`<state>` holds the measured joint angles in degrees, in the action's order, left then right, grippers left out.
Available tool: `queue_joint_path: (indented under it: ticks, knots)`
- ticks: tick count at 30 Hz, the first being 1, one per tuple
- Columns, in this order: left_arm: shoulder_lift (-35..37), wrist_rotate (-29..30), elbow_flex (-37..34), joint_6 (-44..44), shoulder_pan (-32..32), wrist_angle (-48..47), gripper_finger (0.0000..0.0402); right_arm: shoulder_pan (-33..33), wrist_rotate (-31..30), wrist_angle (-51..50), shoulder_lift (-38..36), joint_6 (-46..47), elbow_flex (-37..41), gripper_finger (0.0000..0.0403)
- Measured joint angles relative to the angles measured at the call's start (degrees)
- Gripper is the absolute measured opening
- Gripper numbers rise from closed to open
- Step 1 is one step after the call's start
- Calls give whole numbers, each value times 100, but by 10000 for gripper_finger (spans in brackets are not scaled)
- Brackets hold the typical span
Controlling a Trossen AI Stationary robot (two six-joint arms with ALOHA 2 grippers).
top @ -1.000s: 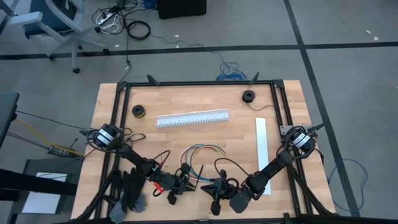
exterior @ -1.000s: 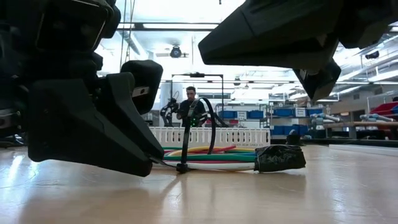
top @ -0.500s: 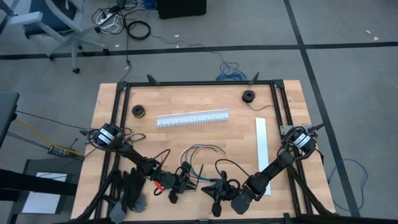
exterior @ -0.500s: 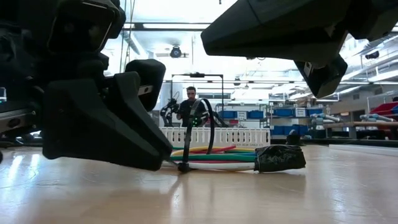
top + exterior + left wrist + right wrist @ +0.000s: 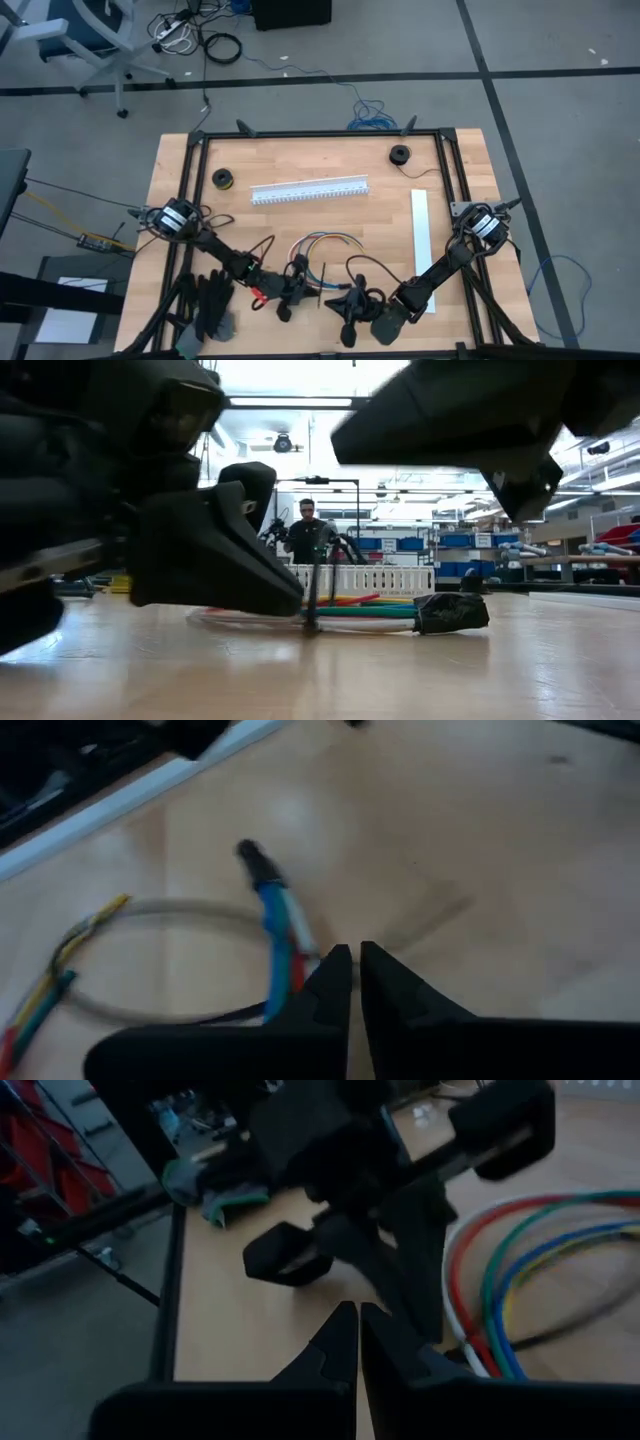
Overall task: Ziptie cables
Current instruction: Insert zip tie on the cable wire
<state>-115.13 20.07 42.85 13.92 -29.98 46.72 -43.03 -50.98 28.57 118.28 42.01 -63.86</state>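
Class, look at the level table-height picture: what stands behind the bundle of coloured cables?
Behind the cables stands the white slotted channel; farther back, a person. The left gripper covers the bundle's left part.

I work in a robotics lab or workshop. My wooden table point(image 5: 300, 165), edged by a black metal frame point(image 5: 320, 133), stands on a smooth grey floor with loose cords point(image 5: 222, 47) and an office chair point(image 5: 85, 35). Level across the table: shelves of blue bins point(image 5: 455, 542), ceiling light strips point(image 5: 290, 402), and a person point(image 5: 306, 532) at another rig.
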Motion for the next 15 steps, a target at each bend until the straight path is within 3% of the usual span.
queue_joint_path:
  ticks: [7, 15]
  knots:
    - [-5, 285, -2, -43, 87, 373, 0, 8, 80, -1309, 7, 1196, 0, 2]
    - [0, 284, -2, -86, 92, 384, 0, 238, 412, -1660, 7, 1207, 2, 2]
